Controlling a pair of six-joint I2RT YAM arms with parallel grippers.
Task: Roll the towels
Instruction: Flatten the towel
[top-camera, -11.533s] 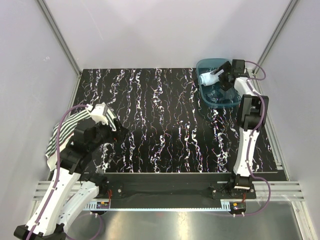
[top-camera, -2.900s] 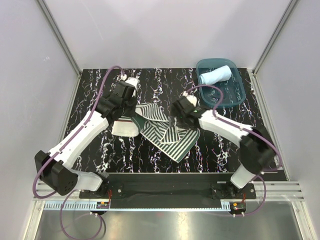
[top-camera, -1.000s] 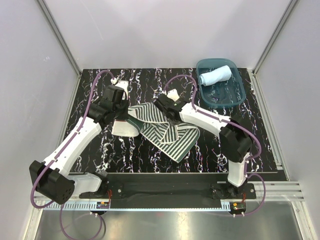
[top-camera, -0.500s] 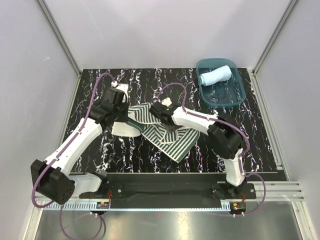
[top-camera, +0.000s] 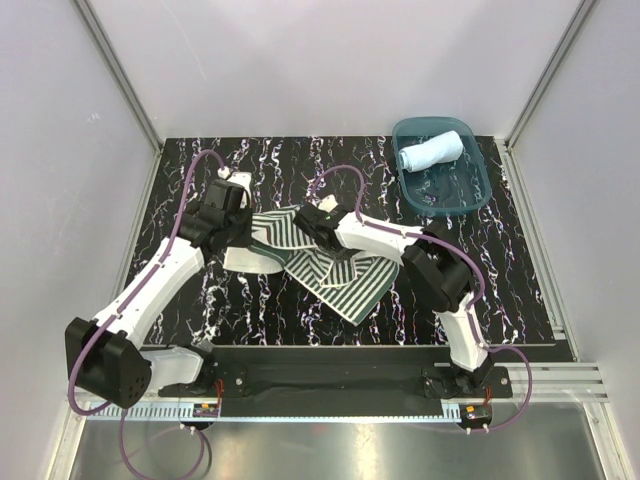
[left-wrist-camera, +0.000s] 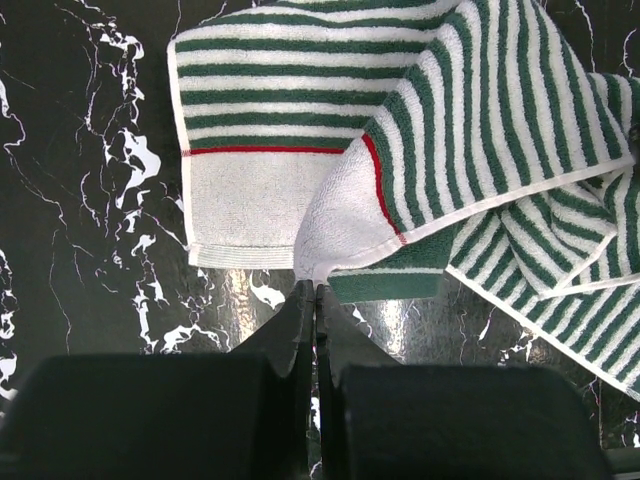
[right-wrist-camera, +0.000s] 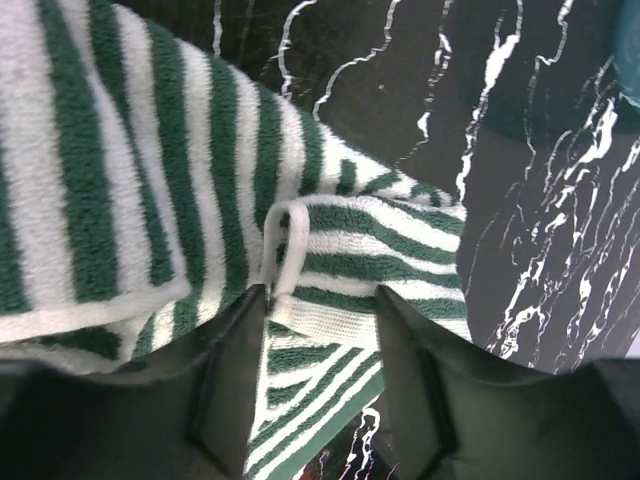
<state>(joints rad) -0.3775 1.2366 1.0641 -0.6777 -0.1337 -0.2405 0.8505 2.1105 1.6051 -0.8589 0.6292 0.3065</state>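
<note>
I see my left gripper (left-wrist-camera: 315, 292) pinched tight on a white corner of the striped towel (top-camera: 330, 265), rumpled mid-table (top-camera: 300, 160), my right gripper (right-wrist-camera: 320, 300) half-spread astride a fold of it, and the blue towel (top-camera: 432, 152) rolled up in the teal tub (top-camera: 452, 192).
</note>
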